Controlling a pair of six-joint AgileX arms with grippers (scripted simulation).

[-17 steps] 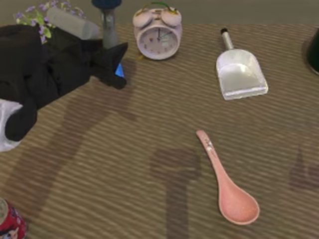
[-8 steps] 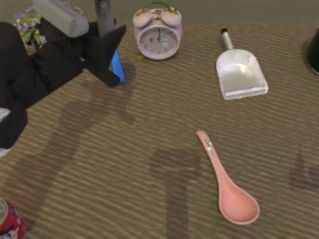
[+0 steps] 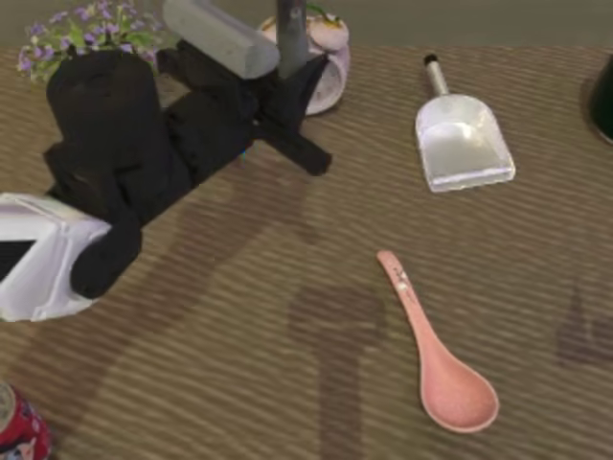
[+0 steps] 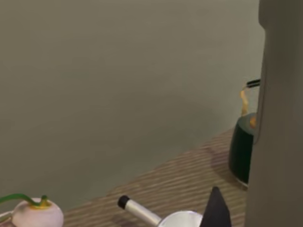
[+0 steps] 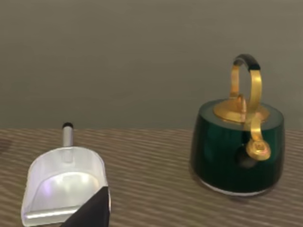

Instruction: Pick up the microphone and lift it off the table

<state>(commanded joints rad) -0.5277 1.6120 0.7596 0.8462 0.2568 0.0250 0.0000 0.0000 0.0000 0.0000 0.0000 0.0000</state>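
Microphone (image 3: 290, 24): only the smooth grey cylindrical handle is showing in the top view. It is standing near upright at the table's 12 o'clock edge and running out of frame, so the head is out of sight. In the left wrist view the same handle (image 4: 279, 118) is filling the side of the frame as a plain matte column.

Left gripper (image 3: 287, 96): matte black and angular, it is clenching the handle, with one pointed finger (image 3: 305, 153) jutting toward 4 o'clock. The mic is riding clear of the brown-tan ribbed, woven-looking table (image 3: 239, 383).

Against half a second ago, the left gripper and handle are sitting farther toward 3 o'clock. They are now overlapping the pale pink round alarm clock (image 3: 330, 57), which was standing fully clear before. The bright-blue bar seen beside the fingers then is no longer showing.

Lying unmoved:
- a translucent white scoop with a grey handle (image 3: 460, 139), at 2 o'clock
- a glossy pink spoon (image 3: 436, 355), at 5 o'clock
- a dark green kettle with gold fittings (image 5: 239, 146), at the 3 o'clock edge
- purple flowers (image 3: 86, 29), at 10 o'clock
- a red can (image 3: 19, 426), at 7 o'clock

Right gripper (image 5: 90, 213): only a dark tip is showing in its own wrist view, facing the scoop and kettle. Its grip cannot be told.
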